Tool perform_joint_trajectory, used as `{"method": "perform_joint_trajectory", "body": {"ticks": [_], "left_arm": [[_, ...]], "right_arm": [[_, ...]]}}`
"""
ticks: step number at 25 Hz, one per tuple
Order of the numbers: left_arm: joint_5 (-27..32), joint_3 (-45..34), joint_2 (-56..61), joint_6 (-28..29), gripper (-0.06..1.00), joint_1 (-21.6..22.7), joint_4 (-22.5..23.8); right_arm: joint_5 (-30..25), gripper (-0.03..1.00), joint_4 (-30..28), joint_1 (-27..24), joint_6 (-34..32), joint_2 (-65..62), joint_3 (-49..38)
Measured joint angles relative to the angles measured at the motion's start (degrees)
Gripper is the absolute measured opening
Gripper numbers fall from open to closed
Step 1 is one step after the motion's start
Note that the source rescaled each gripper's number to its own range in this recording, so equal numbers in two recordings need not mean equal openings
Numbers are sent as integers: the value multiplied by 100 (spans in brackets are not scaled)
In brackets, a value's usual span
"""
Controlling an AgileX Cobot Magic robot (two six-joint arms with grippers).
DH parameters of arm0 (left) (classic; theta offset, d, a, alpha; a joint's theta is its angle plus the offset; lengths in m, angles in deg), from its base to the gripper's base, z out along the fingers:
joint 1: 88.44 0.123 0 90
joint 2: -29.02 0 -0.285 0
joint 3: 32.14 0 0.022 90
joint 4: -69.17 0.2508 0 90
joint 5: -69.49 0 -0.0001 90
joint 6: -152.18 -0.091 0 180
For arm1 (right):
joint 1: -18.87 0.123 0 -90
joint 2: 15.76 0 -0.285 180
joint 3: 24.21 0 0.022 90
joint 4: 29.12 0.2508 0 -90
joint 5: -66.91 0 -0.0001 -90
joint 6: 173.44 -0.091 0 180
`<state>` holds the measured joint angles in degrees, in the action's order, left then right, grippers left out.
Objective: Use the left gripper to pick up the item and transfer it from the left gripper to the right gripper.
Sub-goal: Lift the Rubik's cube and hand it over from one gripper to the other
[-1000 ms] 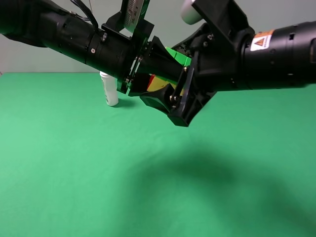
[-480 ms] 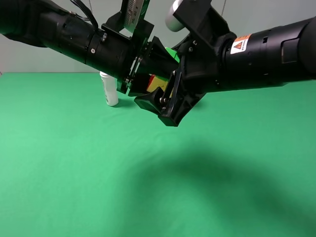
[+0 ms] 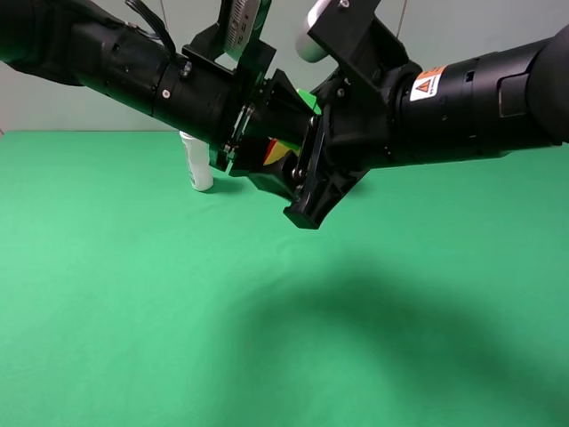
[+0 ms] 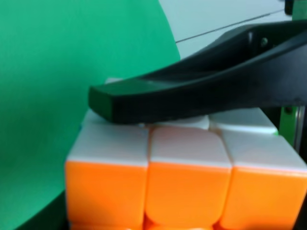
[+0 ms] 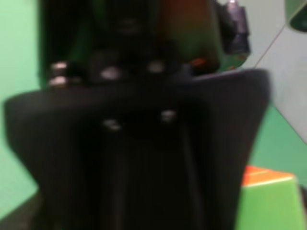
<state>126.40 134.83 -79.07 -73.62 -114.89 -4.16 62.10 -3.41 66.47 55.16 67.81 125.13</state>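
The cube [image 3: 279, 153] hangs in the air just above centre of the high view, well clear of the table [image 3: 133, 294]; only slivers of red, yellow and green show between the black parts around it; the left gripper [image 3: 258, 160] reaches in from the upper left and is clamped on the cube; the right gripper [image 3: 307, 165] comes in from the right edge, its jaws set around the cube from the other side, one ending lower than the cube at centre frame; I cannot tell whether they have closed on it; the two grippers overlap where they meet; a warning sticker [image 3: 427, 83] sits on the right arm at upper right, and a white knob [image 3: 311, 18] at top centre; a white bottle [image 3: 199, 169] stands upright on the table, left of centre, partly hidden by the left arm

In the left wrist view the cube [image 4: 184, 187] fills the lower part of the frame, orange face toward the camera and white face on top; a black finger [image 4: 192, 98] runs in from the right edge and lies across the white face, touching it

The right wrist view is blurred and mostly black; a green and orange corner of the cube [image 5: 268, 196] shows at lower right
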Motion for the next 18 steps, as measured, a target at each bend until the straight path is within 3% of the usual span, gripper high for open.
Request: {"method": "perform_joint_trajectory", "body": {"ticks": [1,2,18], "left_arm": [[32,0,0,-5,0,0,34],[33,0,0,-5,0,0,50],[37,0,0,-15,0,0,50]], "right_arm": [[18,15,0,-7,0,0,0],[35,3,-6,-7,16,0,0],[51,2,-18,-7,34,0,0]]}}
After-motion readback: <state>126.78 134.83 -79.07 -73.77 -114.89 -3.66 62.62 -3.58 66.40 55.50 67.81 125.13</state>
